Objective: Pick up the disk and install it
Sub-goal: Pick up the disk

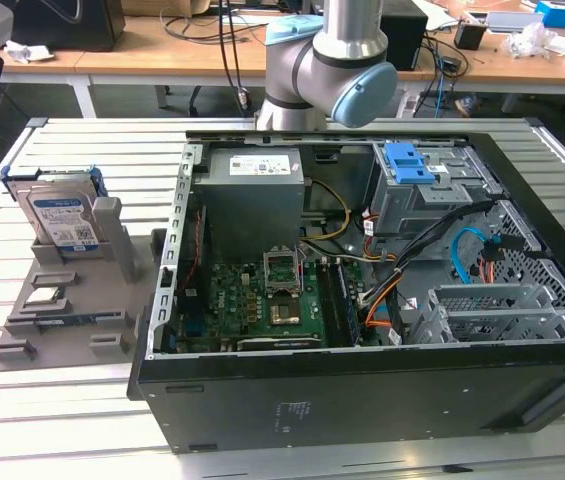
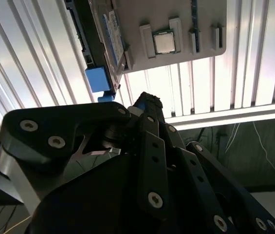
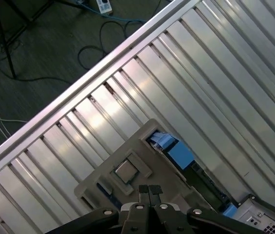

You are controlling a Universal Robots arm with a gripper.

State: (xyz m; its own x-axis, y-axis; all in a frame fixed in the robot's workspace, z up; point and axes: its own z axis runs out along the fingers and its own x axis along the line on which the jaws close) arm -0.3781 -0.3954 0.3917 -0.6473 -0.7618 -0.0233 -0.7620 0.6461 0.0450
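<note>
Auditor: Disk, location?
Clerk: Disk, upright in grey fixture at the exterior view's left, with a blue carrier around it. Close beside the open computer case. Not lifted.
Auditor: Gripper?
Clerk: Gripper, fingertips pressed together with nothing between them. In the first wrist view it hangs above the fixture, near the seated processor chip, with the disk just beside.
Auditor: Step in hand?
Clerk: By my judgement, approach for the pick; installation not begun. A grasp calls for the fingers parted first, then set astride the disk's top edge, square to its faces and clear of the fixture's posts.
Auditor: Surface, room?
Clerk: Slatted aluminium table, pale and ribbed, bearing fixture and case. Far side: wooden desks with cables. Dark floor past the table's edge, with loose cables and a power strip.
</note>
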